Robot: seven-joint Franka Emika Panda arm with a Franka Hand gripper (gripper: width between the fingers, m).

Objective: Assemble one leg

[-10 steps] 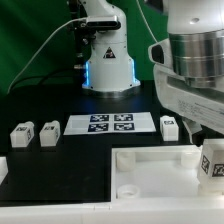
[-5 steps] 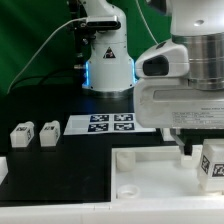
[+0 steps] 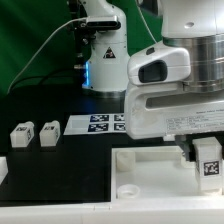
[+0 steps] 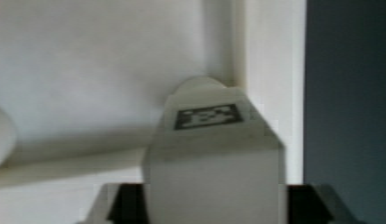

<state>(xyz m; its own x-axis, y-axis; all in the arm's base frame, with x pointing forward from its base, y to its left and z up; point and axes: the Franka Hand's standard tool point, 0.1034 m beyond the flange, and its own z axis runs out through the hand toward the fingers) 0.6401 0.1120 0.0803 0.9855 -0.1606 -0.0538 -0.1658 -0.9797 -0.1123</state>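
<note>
Btw the closing jaws, not yet clamped: small white plastic block-like leg [image 3: 207, 161] w/ black-and-white square tags on its faces. Upright at the corner of the large white square plastic tray w/ raised rim [image 3: 150, 165], on the exterior view's right, by the rim farthest from the marker board. Can't tell if touching tray floor or just above it. Shows one tag to the exterior camera. Flanked on the side toward tray's middle by a dark finger [image 3: 189, 150].

In wrist view: same leg [image 4: 211, 160] seen lengthwise, rising from btw two dark pads [image 4: 122, 200], w/ one square tag [image 4: 211, 115] near its tip. Behind it, white tray surface [image 4: 101, 90]; past the tray's edge, black desk [image 4: 350, 100].

Beyond the tray's far rim, flat on the black desk [image 3: 60, 100]: thin white marker board [image 3: 100, 122] w/ printed tags, its end on the exterior view's right hidden behind the big white-and-grey arm housing [image 3: 175, 100].

Farther from the tray, toward the exterior view's left: two spare legs of same kind, outer spare leg [image 3: 22, 133] and inner spare leg [image 3: 48, 132], side by side w/ a gap, clear of the marker board.

Just off the tray at the exterior view's left edge: another white part [image 3: 3, 168], cut off by frame, kind unclear.

Well behind the tray: white robot base [image 3: 107, 55] w/ blue glow, green backdrop.
</note>
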